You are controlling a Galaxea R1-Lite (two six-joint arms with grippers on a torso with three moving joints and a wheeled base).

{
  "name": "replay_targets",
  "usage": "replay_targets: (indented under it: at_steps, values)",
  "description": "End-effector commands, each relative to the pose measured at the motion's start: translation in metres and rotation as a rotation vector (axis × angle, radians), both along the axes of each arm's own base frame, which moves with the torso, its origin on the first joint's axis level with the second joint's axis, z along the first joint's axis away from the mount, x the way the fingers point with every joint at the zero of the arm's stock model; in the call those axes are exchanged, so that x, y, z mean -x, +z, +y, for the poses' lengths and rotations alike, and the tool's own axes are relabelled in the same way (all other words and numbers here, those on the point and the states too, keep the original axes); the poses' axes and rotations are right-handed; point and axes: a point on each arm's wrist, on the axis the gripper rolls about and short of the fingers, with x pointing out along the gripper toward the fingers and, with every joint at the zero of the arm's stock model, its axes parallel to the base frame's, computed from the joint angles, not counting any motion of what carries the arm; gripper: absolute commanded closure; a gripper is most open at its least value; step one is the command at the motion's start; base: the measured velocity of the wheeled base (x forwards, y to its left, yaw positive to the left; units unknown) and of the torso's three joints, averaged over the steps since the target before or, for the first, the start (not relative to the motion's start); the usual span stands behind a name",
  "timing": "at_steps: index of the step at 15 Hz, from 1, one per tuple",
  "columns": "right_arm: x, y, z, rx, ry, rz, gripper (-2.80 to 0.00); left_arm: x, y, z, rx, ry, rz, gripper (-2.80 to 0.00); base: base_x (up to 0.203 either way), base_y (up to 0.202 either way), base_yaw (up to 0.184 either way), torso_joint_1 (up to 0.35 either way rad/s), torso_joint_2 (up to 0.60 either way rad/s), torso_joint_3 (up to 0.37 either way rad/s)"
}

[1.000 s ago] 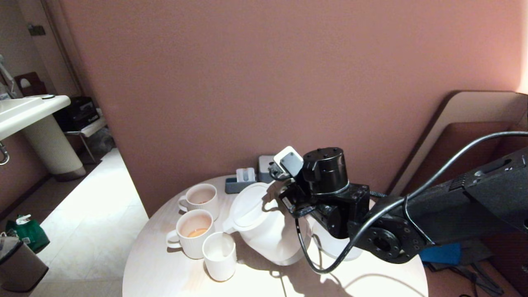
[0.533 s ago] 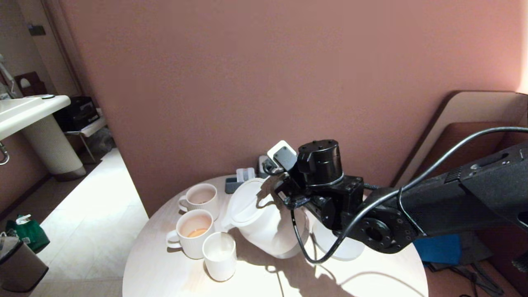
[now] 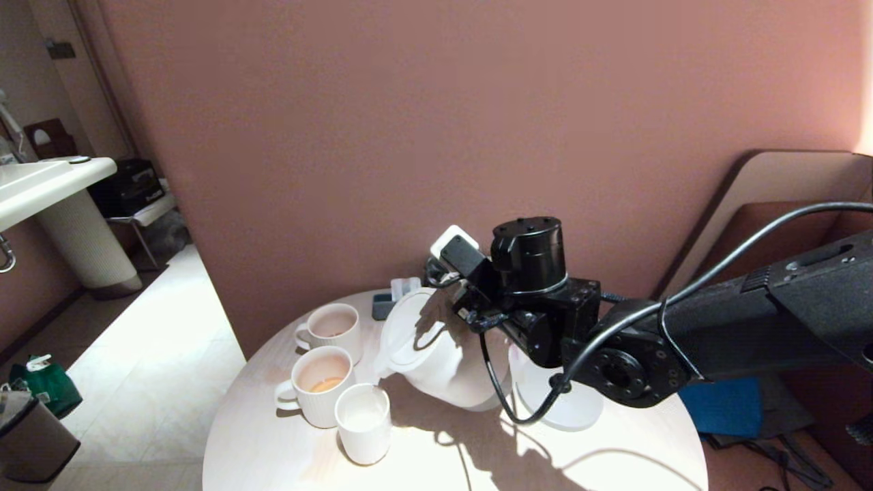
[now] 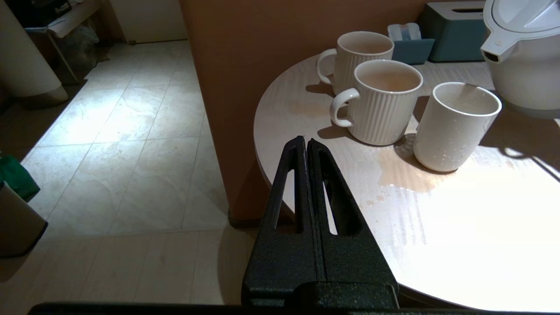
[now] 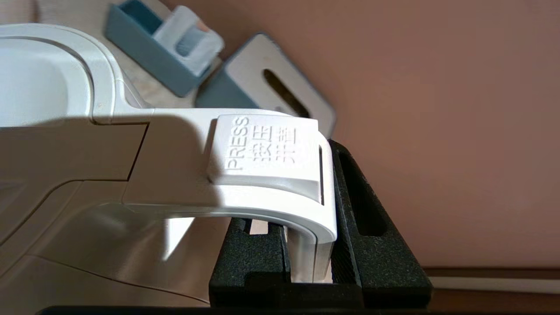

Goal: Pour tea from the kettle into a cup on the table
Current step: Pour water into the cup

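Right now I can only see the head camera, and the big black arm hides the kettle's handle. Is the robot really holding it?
Observer: Yes. The right wrist view shows the right gripper with jaws clamped on the handle of the kettle, under its PRESS button.
Operator: Did anything spill?
Observer: Yes, the left wrist view shows a brownish puddle on the table at the foot of the cup.
Operator: Where's the other arm?
Observer: The left gripper, jaws shut and empty, hangs beside the table's edge.
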Motion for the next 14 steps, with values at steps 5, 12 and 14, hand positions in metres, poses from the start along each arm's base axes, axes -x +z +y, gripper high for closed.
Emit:
replay_targets:
  at_steps: [5, 12, 14]
  values:
    - [0.004, 0.010, 0.009, 0.069, 0.027, -0.034, 0.00, 0.000, 0.000, 0.000, 0.001, 0.002, 0.001, 0.00, 0.000, 0.000, 0.000, 0.000, 0.00, 0.000]
    - [0.016, 0.016, 0.024, 0.102, 0.045, -0.019, 0.00, 0.000, 0.000, 0.000, 0.001, -0.001, 0.001, 0.00, 0.000, 0.000, 0.000, 0.000, 0.00, 0.000]
    - [0.017, 0.021, 0.026, 0.118, 0.045, -0.014, 0.00, 0.000, 0.000, 0.000, 0.001, 0.000, 0.001, 0.00, 0.000, 0.000, 0.000, 0.000, 0.00, 0.000]
